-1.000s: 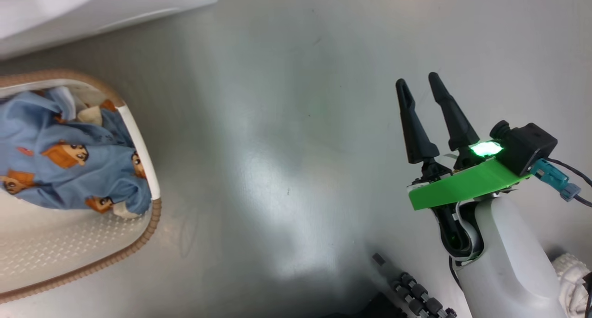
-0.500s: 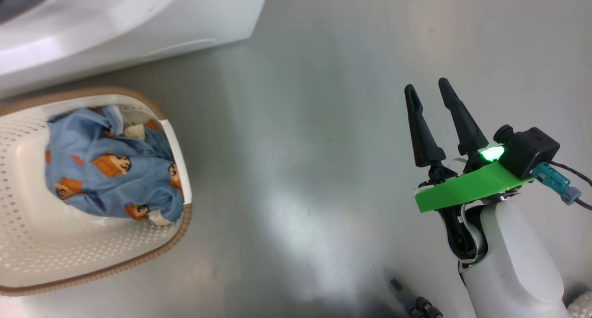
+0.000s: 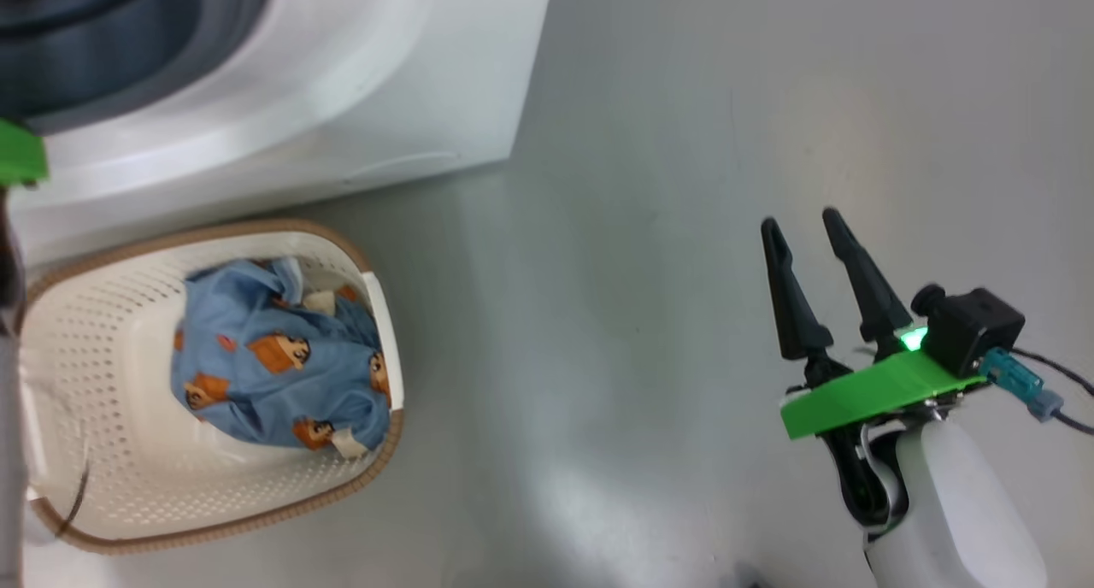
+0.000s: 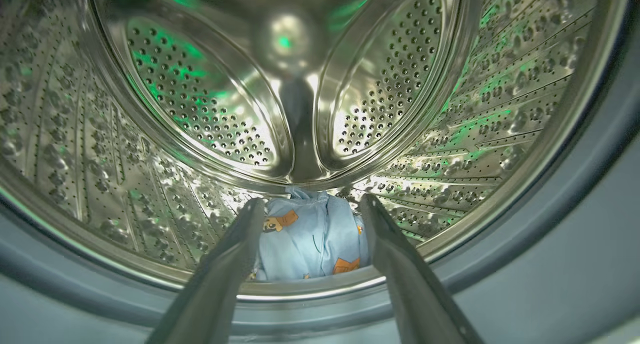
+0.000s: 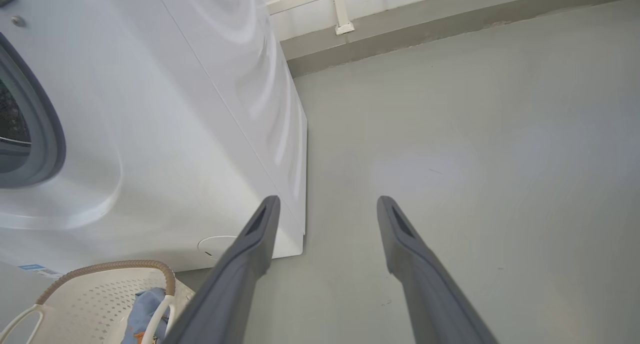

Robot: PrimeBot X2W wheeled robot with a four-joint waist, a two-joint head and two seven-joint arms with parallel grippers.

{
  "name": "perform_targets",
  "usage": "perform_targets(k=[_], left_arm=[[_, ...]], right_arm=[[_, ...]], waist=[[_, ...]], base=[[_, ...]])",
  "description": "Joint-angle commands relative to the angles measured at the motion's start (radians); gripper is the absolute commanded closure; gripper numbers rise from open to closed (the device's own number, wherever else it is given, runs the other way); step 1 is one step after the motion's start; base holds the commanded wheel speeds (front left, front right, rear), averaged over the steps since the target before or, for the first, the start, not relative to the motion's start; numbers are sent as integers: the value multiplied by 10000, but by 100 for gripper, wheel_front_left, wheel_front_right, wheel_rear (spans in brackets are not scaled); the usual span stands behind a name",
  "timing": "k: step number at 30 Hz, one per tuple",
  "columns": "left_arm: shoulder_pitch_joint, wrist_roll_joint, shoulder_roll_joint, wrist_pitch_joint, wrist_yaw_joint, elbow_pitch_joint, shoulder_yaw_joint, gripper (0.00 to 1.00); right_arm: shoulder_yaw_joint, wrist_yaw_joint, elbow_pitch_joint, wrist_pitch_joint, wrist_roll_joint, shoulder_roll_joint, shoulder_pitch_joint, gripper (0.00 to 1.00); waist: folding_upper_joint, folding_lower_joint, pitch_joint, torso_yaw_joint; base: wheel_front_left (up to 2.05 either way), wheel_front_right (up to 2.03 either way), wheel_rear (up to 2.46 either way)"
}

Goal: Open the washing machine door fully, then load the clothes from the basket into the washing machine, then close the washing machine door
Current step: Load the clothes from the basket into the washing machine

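The washing machine stands at the upper left of the head view, its grey gasket showing. Its door is out of view. My left gripper is open at the mouth of the steel drum. One light blue garment lies at the drum's front bottom, beyond the fingertips, not gripped. More clothes lie bunched in the cream basket on the floor before the washer. My right gripper hangs open and empty over bare floor, far right of the basket.
The grey floor spreads right of the washer and basket. In the right wrist view the washer's side panel runs back to a wall base, and the basket's rim sits at the lower left. A green mount on my left arm shows at the head view's left edge.
The head camera has swung, so the washer front and the whole basket have come into the picture. My right gripper stays open and has risen a little.
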Motion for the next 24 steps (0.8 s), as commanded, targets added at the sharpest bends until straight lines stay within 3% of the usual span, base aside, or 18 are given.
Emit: perform_targets(k=[1,24], left_arm=[[352,21,492,-138,102,-397,205,0],[5203,219,-7,-1015,928,-2852,262,0]], right_arm=[[117,16,-164,-119,-216,36,394,0],[-379,16,126,-119,-931,36,1745,0]], waist=[[0,0,-631,269],[0,0,-3597,540]], base=[[0,0,0],[0,0,0]])
